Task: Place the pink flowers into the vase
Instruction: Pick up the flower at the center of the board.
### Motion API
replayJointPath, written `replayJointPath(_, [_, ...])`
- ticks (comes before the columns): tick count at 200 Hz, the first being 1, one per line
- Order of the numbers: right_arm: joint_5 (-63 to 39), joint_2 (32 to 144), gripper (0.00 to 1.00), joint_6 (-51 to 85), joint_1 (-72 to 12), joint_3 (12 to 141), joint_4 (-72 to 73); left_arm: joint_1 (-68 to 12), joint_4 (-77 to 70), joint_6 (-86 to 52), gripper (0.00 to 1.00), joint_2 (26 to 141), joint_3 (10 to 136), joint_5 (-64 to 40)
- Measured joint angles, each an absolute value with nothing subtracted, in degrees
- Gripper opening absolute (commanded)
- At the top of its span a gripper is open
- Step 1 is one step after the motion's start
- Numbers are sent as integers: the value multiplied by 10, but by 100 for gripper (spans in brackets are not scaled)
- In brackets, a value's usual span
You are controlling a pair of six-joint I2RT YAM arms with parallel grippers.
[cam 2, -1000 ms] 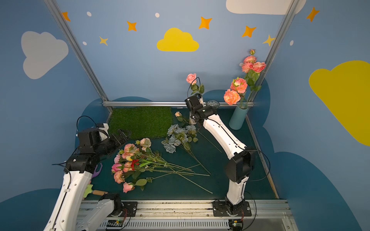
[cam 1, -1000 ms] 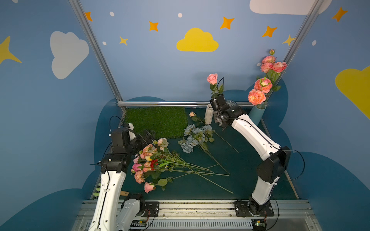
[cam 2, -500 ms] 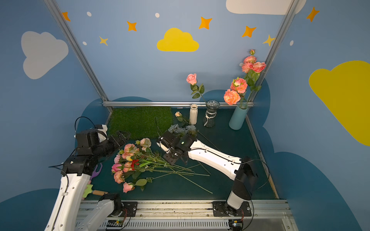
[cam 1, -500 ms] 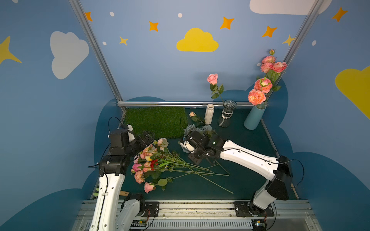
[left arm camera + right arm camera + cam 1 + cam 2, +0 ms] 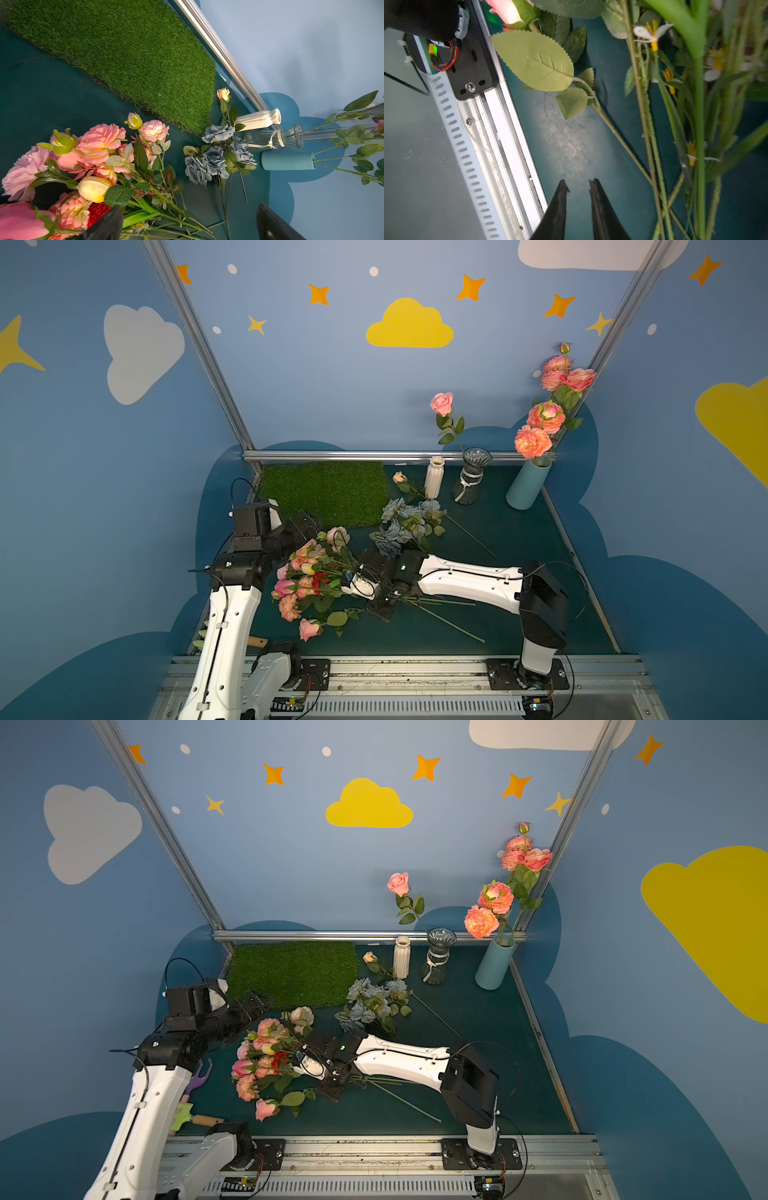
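Note:
The pink flowers (image 5: 307,572) (image 5: 266,1052) lie in a loose bunch on the dark mat at front left, stems pointing right. My left gripper (image 5: 307,522) (image 5: 188,207) hovers wide open at the bloom end of the pink flowers (image 5: 99,141), holding nothing. My right gripper (image 5: 384,608) (image 5: 332,1090) (image 5: 579,184) is low over the stems, jaws a narrow gap apart with only bare mat between them. The stems (image 5: 652,145) run just beside it. A white vase (image 5: 434,477), a glass vase (image 5: 471,477) holding one pink rose and a teal vase (image 5: 525,487) with salmon blooms stand at the back.
A grey-blue rose bunch (image 5: 405,526) lies mid-table, and a small peach bud (image 5: 400,477) sits by the white vase. The grass patch (image 5: 324,489) covers the back left. Garden tools (image 5: 195,1094) lie at the front left. The metal front rail (image 5: 500,145) runs close to my right gripper.
My right arm swung from the vases at the back down to the front, over the bunch's stems, and its jaws narrowed. The left arm barely shifted.

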State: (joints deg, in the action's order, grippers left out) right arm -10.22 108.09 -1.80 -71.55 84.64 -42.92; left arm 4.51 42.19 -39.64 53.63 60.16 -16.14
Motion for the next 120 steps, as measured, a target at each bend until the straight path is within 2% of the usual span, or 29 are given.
replayJointPath(40, [-102, 1143, 23, -34, -720, 863, -425, 56, 420, -404, 100, 536, 604, -181])
replayJointPath(120, [-74, 1192, 18, -58, -720, 896, -427, 56, 404, -405, 100, 535, 590, -204])
